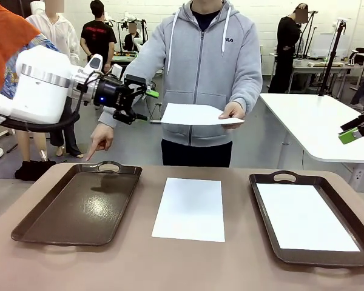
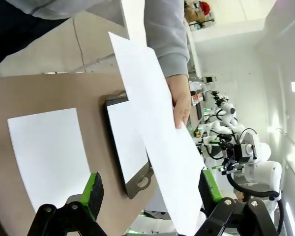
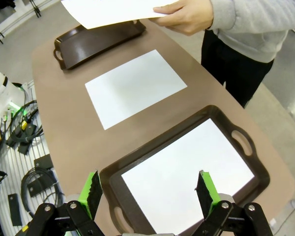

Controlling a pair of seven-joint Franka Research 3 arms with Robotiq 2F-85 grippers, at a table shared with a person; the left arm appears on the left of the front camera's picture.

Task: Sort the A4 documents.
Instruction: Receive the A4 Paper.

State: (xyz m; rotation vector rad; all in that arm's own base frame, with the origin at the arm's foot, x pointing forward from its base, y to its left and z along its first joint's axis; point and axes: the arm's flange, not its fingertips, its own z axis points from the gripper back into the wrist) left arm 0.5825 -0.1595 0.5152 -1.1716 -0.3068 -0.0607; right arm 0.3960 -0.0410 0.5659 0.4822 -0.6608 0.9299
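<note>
A person across the table holds one A4 document flat in one hand. Their other hand points down at the empty left tray. My left gripper hovers open just left of that sheet's edge. In the left wrist view the held sheet reaches in between its green pads. A second sheet lies on the table between the trays. A third sheet lies in the right tray. My right gripper hangs open at the far right, above that tray.
The table is brown with rounded corners. A white table stands behind at the right. Cables and gear lie on the ribbed metal base beside the table's near side. Other people stand far back.
</note>
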